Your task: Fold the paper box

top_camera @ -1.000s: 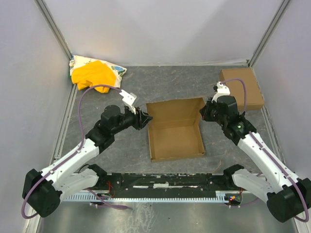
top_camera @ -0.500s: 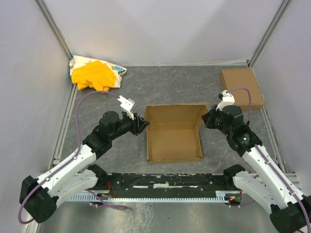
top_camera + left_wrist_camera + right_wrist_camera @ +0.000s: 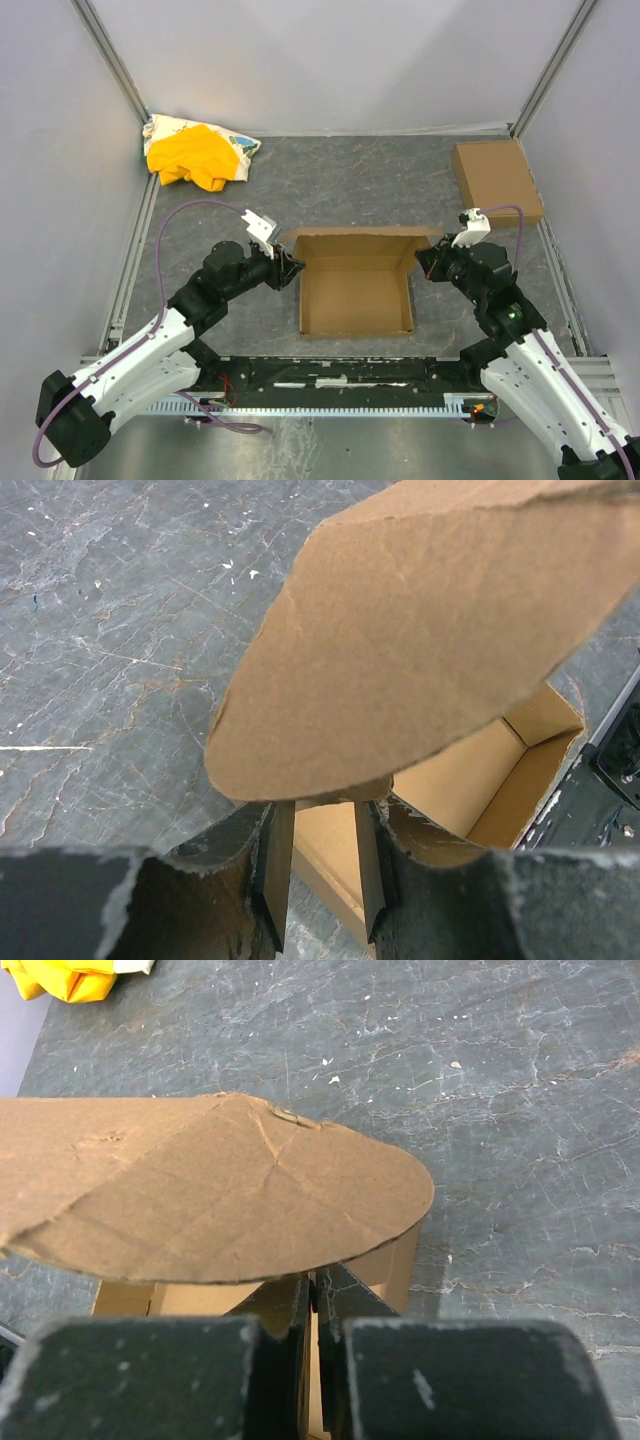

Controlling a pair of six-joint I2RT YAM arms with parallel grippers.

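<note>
The plain brown corrugated cardboard paper box (image 3: 355, 292) sits open-topped on the dark grey stone-patterned table (image 3: 350, 180), centred just beyond the arms' bases, with its walls raised and a rounded flap sticking out at each far corner. The left arm runs diagonally from its base at the lower left up to a bent elbow, and its wrist then turns right toward the box's far-left corner. There the left gripper (image 3: 287, 268) meets the cardboard. In the left wrist view its dark fingers (image 3: 272, 870) stand partway apart astride the root of the rounded flap (image 3: 420, 630), closed on the thick cardboard between them. The right arm mirrors this pose, climbing from the lower right and angling left toward the far-right corner. The right gripper (image 3: 426, 262) has its fingers (image 3: 285, 1315) drawn almost together, pinching the box's edge just beneath the other rounded flap (image 3: 200, 1200), which hides their tips. A smaller folded brown cardboard box (image 3: 497, 180) lies well apart at the far right. A crumpled yellow cloth (image 3: 195, 158) lies in the far-left corner.
</note>
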